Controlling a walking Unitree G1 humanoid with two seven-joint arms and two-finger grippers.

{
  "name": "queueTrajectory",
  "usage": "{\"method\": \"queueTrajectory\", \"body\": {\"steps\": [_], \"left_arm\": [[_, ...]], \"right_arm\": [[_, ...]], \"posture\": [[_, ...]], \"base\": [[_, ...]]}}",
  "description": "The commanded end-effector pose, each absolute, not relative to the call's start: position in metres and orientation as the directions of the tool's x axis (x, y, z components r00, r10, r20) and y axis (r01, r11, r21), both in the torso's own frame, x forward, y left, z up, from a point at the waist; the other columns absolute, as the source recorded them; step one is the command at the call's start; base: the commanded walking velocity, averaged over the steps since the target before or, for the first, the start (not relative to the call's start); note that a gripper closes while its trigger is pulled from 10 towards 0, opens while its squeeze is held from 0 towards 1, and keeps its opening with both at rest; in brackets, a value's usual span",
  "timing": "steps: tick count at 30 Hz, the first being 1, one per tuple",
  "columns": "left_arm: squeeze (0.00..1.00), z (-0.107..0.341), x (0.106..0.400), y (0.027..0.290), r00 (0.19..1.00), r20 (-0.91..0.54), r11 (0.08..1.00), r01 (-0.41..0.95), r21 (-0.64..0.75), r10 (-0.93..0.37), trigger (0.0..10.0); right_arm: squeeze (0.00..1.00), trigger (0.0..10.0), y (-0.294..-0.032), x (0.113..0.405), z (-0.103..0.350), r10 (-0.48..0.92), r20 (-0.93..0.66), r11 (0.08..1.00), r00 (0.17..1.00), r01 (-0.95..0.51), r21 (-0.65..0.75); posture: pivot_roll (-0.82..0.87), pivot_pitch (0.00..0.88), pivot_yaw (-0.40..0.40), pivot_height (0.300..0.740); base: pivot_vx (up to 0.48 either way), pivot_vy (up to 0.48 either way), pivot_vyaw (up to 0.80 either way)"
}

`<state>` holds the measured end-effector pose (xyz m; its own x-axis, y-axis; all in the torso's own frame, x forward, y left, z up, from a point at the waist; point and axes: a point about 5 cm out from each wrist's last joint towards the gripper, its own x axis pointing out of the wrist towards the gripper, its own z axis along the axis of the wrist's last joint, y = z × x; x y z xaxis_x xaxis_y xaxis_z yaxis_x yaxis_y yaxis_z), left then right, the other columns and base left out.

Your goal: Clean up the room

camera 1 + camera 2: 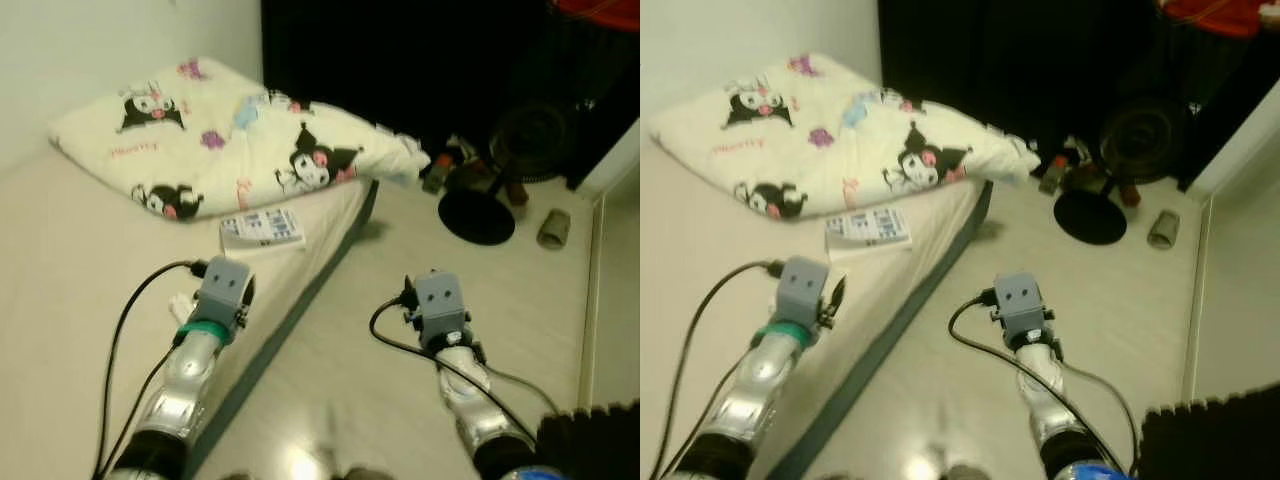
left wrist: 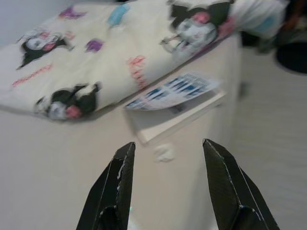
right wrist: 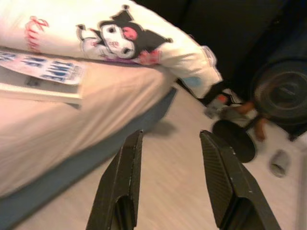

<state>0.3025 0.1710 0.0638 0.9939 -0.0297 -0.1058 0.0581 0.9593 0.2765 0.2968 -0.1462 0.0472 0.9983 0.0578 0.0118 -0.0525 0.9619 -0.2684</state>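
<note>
My left gripper (image 2: pixel 168 143) hovers open over a beige mattress (image 1: pixel 60 260), nothing between its fingers. Just ahead of its tips lies a small crumpled white scrap (image 2: pixel 164 152). Beyond that is a thin booklet with blue print (image 1: pixel 262 230), near the mattress edge. A folded cream blanket with black cartoon figures (image 1: pixel 220 130) lies behind the booklet. My right gripper (image 3: pixel 171 132) is open and empty above the pale floor, beside the mattress's dark edge (image 3: pixel 96 153).
A floor fan with a round black base (image 1: pixel 476 216) and dark head (image 1: pixel 530 135) stands ahead on the right. Small clutter (image 1: pixel 440 170) lies by it, and a grey roll (image 1: pixel 553 228) further right. A dark mat (image 1: pixel 590 440) sits at the near right.
</note>
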Motion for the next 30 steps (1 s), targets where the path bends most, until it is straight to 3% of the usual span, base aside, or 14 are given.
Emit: {"method": "queueTrajectory", "body": {"steps": [1,9,30], "left_arm": [[0.0,0.0584,0.3001,0.1631,0.99,-0.128,0.961,0.083,0.266,-0.05,10.0],[0.0,0.0579,0.2997,0.1633,0.99,-0.13,0.96,0.082,0.266,-0.049,10.0],[0.0,0.0529,0.2996,0.1678,0.985,-0.171,0.964,0.069,0.258,-0.025,10.0]], "right_arm": [[0.0,10.0,-0.1572,0.2928,0.0409,0.026,-0.016,0.961,1.0,-0.03,-0.275],[0.0,10.0,-0.1565,0.292,0.0403,0.028,-0.017,0.961,0.999,-0.031,-0.274],[0.0,10.0,-0.1565,0.2894,0.0391,0.025,-0.013,0.965,1.0,-0.028,-0.262]], "posture": [[-0.07,0.022,-0.004,0.735],[-0.07,0.023,-0.002,0.735],[-0.07,0.025,0.006,0.735]], "base": [[0.259,0.0,0.0],[0.255,0.0,0.0],[0.0,0.0,0.0]]}}
